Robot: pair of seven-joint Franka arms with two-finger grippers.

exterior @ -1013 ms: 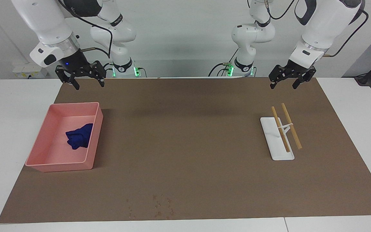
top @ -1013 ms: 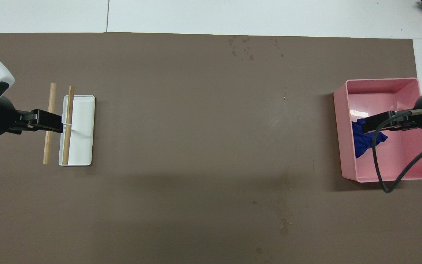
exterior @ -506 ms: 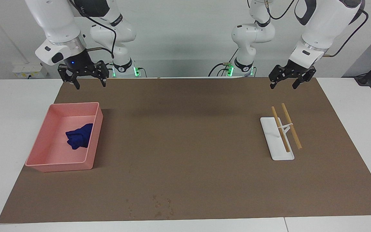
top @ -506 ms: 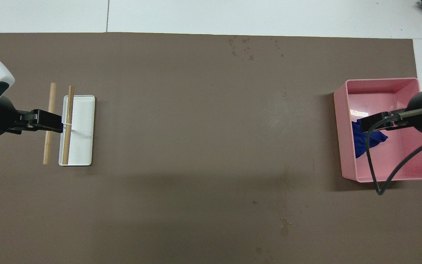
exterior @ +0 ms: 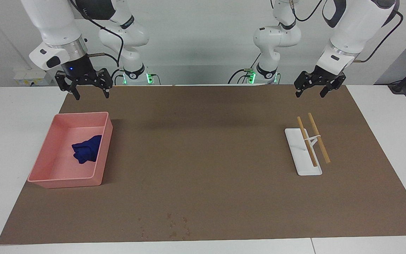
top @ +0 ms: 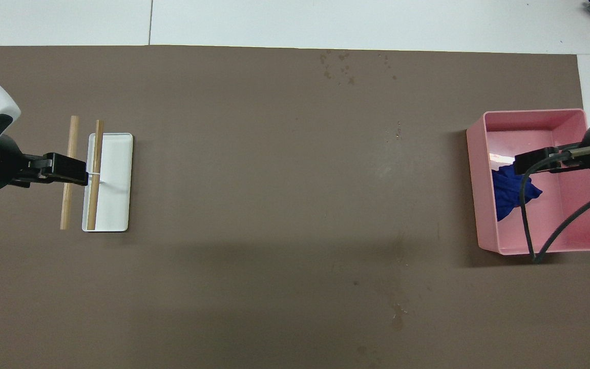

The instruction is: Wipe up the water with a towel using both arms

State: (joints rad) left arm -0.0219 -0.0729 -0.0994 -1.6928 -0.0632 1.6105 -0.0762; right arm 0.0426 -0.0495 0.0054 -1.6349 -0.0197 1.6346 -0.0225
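The deep-blue towel (exterior: 85,151) lies crumpled in the pink tray (exterior: 44,165), toward the right arm's end of the table; it also shows in the overhead view (top: 509,197). The water (top: 386,170) is a faint pale streak on the brown mat, beside the tray toward the middle. My right gripper (exterior: 92,94) is open and empty, high over the tray; in the overhead view it (top: 525,164) covers the towel's edge. My left gripper (exterior: 310,93) is open and empty, waiting high over the wooden bars.
A white rack with two wooden bars (exterior: 318,137) lies toward the left arm's end. A cluster of small specks (exterior: 174,225) sits by the mat's edge farthest from the robots. A dark stain (top: 397,312) lies nearer to the robots.
My right gripper has shifted a little toward the right arm's end of the table and stays high over the tray. The left arm, towel and tray have not moved.
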